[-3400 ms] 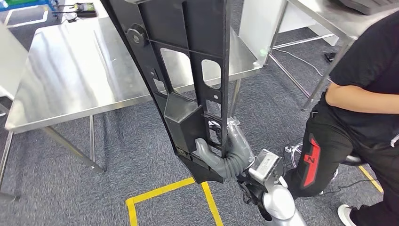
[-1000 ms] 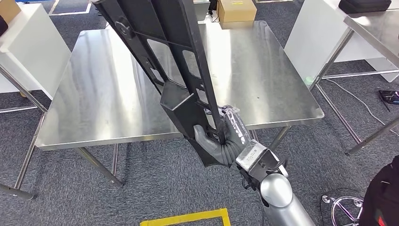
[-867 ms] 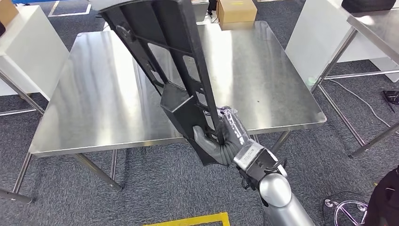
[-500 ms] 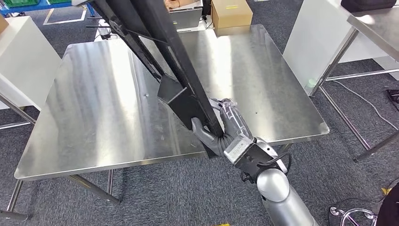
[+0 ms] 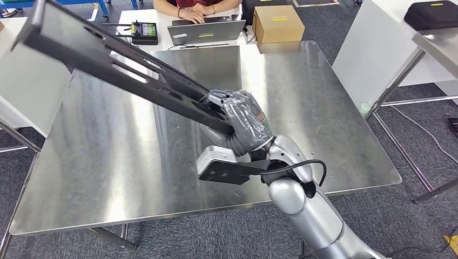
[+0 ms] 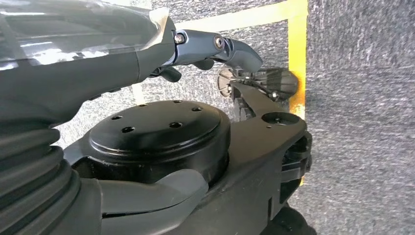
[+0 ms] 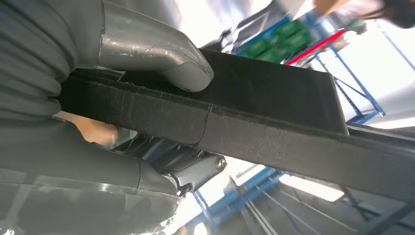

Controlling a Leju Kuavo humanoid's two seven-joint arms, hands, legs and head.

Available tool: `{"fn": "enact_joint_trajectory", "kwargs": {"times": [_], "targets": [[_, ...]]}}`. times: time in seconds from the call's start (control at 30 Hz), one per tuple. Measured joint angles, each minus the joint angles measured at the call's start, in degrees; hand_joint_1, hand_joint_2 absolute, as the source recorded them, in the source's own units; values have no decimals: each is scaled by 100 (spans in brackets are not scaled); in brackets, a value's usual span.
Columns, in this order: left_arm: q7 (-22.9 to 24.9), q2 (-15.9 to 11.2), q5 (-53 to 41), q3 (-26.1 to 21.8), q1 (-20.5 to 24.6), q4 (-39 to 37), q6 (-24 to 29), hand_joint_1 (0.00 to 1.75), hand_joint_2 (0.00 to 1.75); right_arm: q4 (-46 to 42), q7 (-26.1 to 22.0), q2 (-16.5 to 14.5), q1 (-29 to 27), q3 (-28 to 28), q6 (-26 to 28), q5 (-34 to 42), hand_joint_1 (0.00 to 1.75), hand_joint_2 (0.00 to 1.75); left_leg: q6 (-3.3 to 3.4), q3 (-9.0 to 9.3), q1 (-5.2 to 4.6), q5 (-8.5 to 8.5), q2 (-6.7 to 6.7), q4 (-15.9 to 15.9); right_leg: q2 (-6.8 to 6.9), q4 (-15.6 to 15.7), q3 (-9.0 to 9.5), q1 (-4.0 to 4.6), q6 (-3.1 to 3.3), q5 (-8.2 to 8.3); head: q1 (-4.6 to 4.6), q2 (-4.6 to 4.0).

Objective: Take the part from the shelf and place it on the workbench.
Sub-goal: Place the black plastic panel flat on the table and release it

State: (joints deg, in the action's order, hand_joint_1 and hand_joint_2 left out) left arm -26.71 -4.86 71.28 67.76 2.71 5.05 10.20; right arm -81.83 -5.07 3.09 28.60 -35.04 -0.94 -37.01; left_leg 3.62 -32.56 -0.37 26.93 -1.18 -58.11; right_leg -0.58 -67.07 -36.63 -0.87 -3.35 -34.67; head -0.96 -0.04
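Observation:
The part point(image 5: 124, 62) is a long black plastic frame with slots. My right hand point(image 5: 243, 121) grips its near end and holds it slanted over the steel workbench point(image 5: 324, 124), with the far end raised toward the back left. In the right wrist view my thumb point(image 7: 161, 63) presses on the part's flat black edge point(image 7: 274, 122), with the fingers wrapped underneath. My left hand point(image 6: 147, 54) hangs at my side above the carpet, fingers apart and holding nothing.
A person point(image 5: 194, 6) sits behind the workbench at a laptop point(image 5: 205, 29), beside a cardboard box point(image 5: 278, 21) and a small controller point(image 5: 145, 29). A white table point(image 5: 21, 70) stands on the left. On the right is another steel table point(image 5: 437, 40) with a black bag point(image 5: 435, 13).
The view has drawn closer to the workbench. The part has swung down from nearly upright to a low slant over the benchtop, with my right hand still gripping its end.

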Motion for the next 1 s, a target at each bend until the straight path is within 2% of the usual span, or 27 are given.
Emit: {"fn": "enact_joint_trajectory", "kwargs": {"times": [0.03,0.07,0.1,0.13,0.17,0.2,0.27,0.3,0.37,0.4,0.43,0.47,0.53,0.57,0.6,0.63,0.7,0.77,1.0], "targets": [[31,-1,4,1,1,0,21,0,175,139,66,-38,145,-115,-37,-214,175,175,-23,60,-3,53,-4,1,7,340,55,-5,-68,337,0,0],[58,-5,4,1,3,0,38,0,175,298,128,-84,295,-234,-95,-388,175,175,-49,112,-8,104,-7,-3,18,612,108,-2,-72,585,-4,0],[82,-11,4,3,6,1,51,0,175,471,193,-139,441,-360,-161,-545,175,175,-84,141,-13,152,-5,-4,26,772,158,9,-29,773,-4,0],[100,-17,4,5,5,2,55,0,175,646,259,-200,579,-481,-215,-694,175,175,-123,159,-18,180,-3,-19,30,812,177,24,63,854,-5,0],[115,-23,4,11,5,4,55,0,175,827,329,-274,720,-595,-249,-843,175,175,-156,177,-19,196,2,-35,29,825,200,35,166,836,-7,0],[130,-37,5,20,4,5,55,0,175,1004,392,-351,860,-697,-262,-981,175,175,-187,174,-15,212,9,-51,21,831,230,24,230,864,-6,0],[175,-62,9,36,2,20,57,0,175,1436,514,-528,1174,-878,-254,-1234,175,175,-247,92,0,315,25,-234,16,851,279,-12,312,868,-2,0],[205,-76,14,40,2,30,62,0,175,1689,571,-624,1334,-969,-245,-1349,175,175,-284,-40,18,438,39,-473,15,859,299,-26,333,865,4,0],[256,-96,41,44,-2,49,74,0,175,2242,674,-805,1598,-1153,-220,-1547,175,175,-357,-458,55,743,66,-1194,17,858,315,-20,364,847,15,0],[266,-109,55,44,-4,59,76,0,175,2491,706,-872,1676,-1231,-211,-1611,175,175,-381,-654,68,830,73,-1485,22,857,323,-16,374,838,14,0],[272,-123,67,44,-6,71,76,0,175,2717,726,-928,1729,-1300,-203,-1652,175,175,-395,-768,76,808,78,-1599,27,856,337,-13,380,825,14,0],[277,-136,70,44,-7,83,77,0,175,2907,736,-978,1766,-1352,-196,-1674,175,175,-400,-765,86,662,85,-1480,32,855,359,-13,380,810,15,0],[296,-157,73,46,-16,98,86,0,175,3215,748,-1068,1846,-1433,-178,-1705,175,175,-393,-500,111,175,102,-763,32,857,409,-15,361,774,14,0],[309,-163,74,48,-24,99,96,0,175,3348,766,-1107,1906,-1466,-171,-1726,175,175,-380,-371,108,38,111,-411,27,859,423,-8,346,764,13,0],[319,-169,74,49,-31,103,110,0,175,3486,802,-1147,1974,-1503,-172,-1760,175,175,-352,-284,96,-25,113,-184,23,861,421,3,323,757,14,0],[328,-178,75,51,-41,112,127,0,175,3643,858,-1184,2035,-1545,-178,-1808,175,175,-321,-242,79,-38,112,-81,20,858,411,17,298,746,14,0],[332,-191,78,56,-56,141,157,0,175,4025,1017,-1245,2123,-1632,-192,-1928,175,175,-290,-221,57,-75,99,-53,31,851,401,42,287,728,13,0],[335,-200,75,67,-66,175,168,0,175,4433,1200,-1280,2171,-1701,-194,-2022,175,175,-298,-215,48,-121,77,-44,54,867,421,43,300,725,10,0],[399,-221,78,81,-80,253,240,0,175,5621,1721,-1248,2346,-1796,-135,-2146,175,175,-231,-220,36,-113,61,-44,68,976,474,32,235,766,10,0]]}}
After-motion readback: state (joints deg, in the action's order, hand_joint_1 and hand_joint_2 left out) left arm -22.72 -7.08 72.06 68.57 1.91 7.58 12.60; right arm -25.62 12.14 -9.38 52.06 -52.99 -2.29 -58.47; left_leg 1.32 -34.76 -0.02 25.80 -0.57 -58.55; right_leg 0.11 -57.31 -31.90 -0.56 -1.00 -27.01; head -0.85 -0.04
